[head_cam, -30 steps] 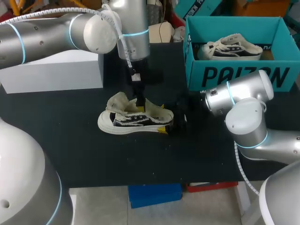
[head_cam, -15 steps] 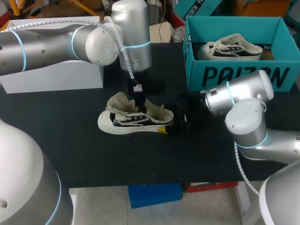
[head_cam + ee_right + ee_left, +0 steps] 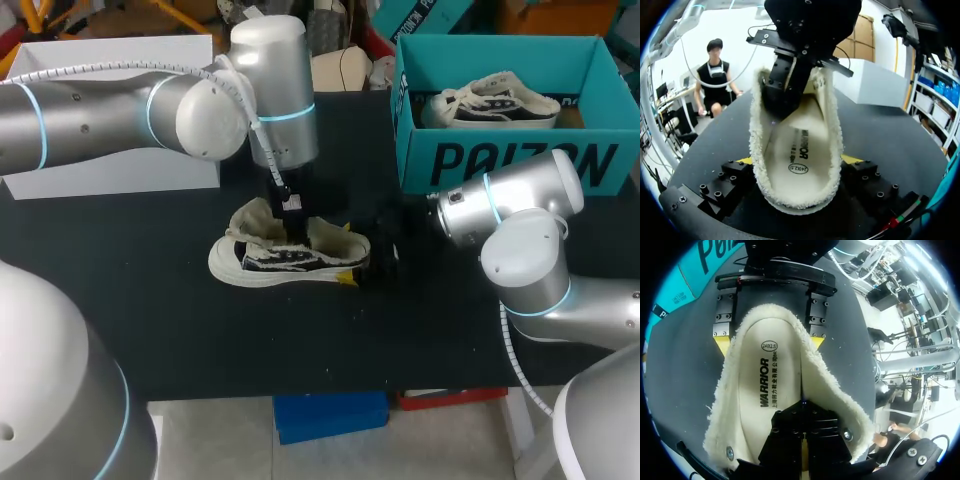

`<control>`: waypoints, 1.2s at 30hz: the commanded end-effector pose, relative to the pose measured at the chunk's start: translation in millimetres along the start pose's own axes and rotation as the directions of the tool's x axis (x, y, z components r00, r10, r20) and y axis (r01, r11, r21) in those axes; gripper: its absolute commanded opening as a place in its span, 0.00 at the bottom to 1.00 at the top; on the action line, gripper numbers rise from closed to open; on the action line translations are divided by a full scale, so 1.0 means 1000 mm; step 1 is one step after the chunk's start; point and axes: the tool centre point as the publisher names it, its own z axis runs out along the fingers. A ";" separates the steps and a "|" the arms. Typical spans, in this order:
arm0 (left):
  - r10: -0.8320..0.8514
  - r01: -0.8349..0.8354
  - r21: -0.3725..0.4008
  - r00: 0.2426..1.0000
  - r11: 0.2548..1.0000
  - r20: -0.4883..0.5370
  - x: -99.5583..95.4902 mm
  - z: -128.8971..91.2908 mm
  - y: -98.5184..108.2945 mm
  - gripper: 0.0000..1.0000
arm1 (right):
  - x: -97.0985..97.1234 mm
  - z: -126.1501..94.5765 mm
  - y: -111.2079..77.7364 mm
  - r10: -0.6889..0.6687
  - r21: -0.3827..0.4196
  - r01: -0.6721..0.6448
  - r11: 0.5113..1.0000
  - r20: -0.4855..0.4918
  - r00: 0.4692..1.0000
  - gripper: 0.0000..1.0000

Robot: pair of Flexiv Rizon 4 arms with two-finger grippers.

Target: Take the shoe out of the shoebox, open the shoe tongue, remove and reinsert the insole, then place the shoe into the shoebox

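- Two shoes: a white-and-black fleecy shoe (image 3: 285,255) on the black desk (image 3: 150,300), a second shoe (image 3: 490,105) in the one teal cardboard shoebox (image 3: 520,160) at 2 o'clock.
- Right end effector (image 3: 797,160) clamps the desk shoe's heel.
- Left end effector (image 3: 802,412), fingers narrow, sits inside its opening.

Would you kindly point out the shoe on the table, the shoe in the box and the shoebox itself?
shoe on the table (image 3: 283,258): head view, its dark side panel.
shoe in the box (image 3: 490,103): head view, middle of its side.
shoebox (image 3: 520,160): head view, its teal front wall.
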 end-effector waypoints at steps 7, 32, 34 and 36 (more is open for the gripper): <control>-0.010 0.010 0.032 1.000 0.999 0.001 0.005 0.013 0.001 0.00 | -0.002 0.002 -0.003 0.002 0.001 -0.002 1.000 0.001 1.000 0.00; -0.013 0.041 -0.097 0.963 0.994 0.271 -0.011 0.010 0.013 0.29 | -0.002 0.002 -0.003 0.002 0.001 -0.002 1.000 0.001 1.000 0.00; -0.014 0.050 -0.106 0.950 0.993 0.311 -0.012 0.010 0.015 0.32 | -0.002 0.002 -0.003 0.002 0.001 -0.002 1.000 0.001 1.000 0.00; -0.014 0.060 -0.121 0.936 0.991 0.352 -0.013 0.012 0.016 0.32 | -0.002 0.002 -0.003 0.002 0.001 -0.002 1.000 0.001 1.000 0.00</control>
